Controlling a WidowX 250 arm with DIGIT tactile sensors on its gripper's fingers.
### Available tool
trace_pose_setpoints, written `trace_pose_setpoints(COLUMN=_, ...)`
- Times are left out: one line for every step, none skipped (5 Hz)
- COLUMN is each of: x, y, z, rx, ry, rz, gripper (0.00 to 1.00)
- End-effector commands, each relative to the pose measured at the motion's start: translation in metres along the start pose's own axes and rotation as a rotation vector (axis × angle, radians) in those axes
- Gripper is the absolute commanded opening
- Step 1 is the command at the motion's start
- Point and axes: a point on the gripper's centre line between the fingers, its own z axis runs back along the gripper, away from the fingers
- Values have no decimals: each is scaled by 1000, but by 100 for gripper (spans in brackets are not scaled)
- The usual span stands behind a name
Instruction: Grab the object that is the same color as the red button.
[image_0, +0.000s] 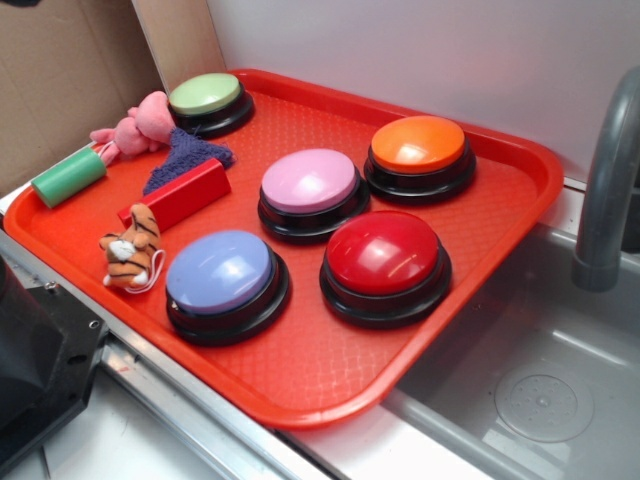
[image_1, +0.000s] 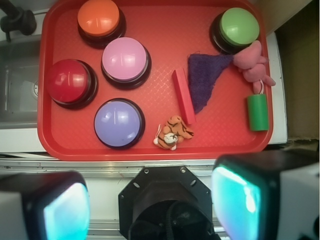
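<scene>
The object, a small red bar-shaped block (image_0: 180, 195), lies on the red tray (image_0: 300, 370) left of centre, leaning against a purple cloth (image_0: 185, 155). In the wrist view the block (image_1: 183, 96) lies lengthwise beside that cloth (image_1: 205, 82). The red button (image_0: 383, 252), a glossy dome on a black base, stands on the tray's right side and shows in the wrist view (image_1: 68, 81) at the left. My gripper (image_1: 150, 202) hovers high above the tray's near edge, open, with its cyan pads (image_1: 237, 197) wide apart and nothing between them. The exterior view does not show it.
On the tray are orange (image_0: 418, 145), pink (image_0: 309, 182), lavender (image_0: 220, 272) and green (image_0: 206, 95) buttons, a tiger toy (image_0: 133, 247), a pink plush (image_0: 140, 125) and a green cylinder (image_0: 68, 176). A sink (image_0: 540, 400) with a grey faucet (image_0: 605, 190) lies to the right. The robot's black base (image_0: 40, 370) sits near left.
</scene>
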Motion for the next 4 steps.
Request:
trace_pose_setpoints(x=0, y=0, z=0, rx=0, ry=0, rz=0, gripper=100)
trace_pose_setpoints(x=5, y=2, z=-18, rx=7, ry=-41, rz=-136, gripper=100)
trace_pose_setpoints(x=11, y=-3, z=-38, rx=50, ry=-29, rz=-174, gripper=100)
trace_pose_setpoints(x=18, y=10, z=-73, rx=3, ry=-51, rz=-176, gripper=100)
